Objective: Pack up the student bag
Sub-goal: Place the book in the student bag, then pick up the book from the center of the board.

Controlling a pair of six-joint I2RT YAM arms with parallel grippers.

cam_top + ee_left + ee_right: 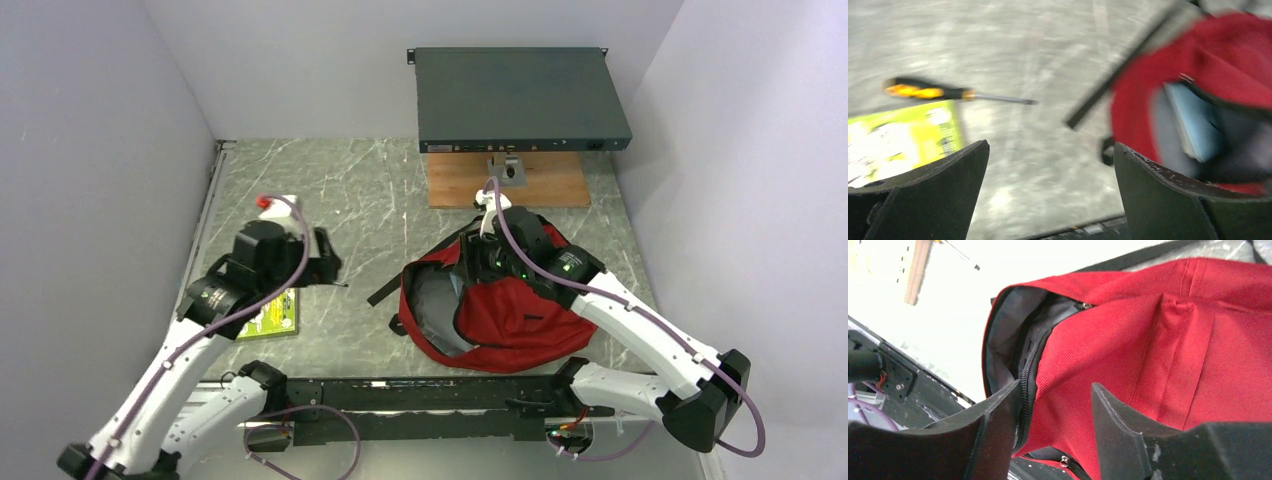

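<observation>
Red student bag [520,322], only one, one screwdriver [928,92]

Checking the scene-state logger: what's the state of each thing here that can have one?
student bag: unzipped, mouth gaping toward the left arm, lying on the table.
light blue flat item: inside the bag.
green book: flat on the table, outside the bag.
screwdriver: lying on the table, outside the bag.
left gripper: open, empty.
right gripper: jaws apart at the bag's zipper edge.
</observation>
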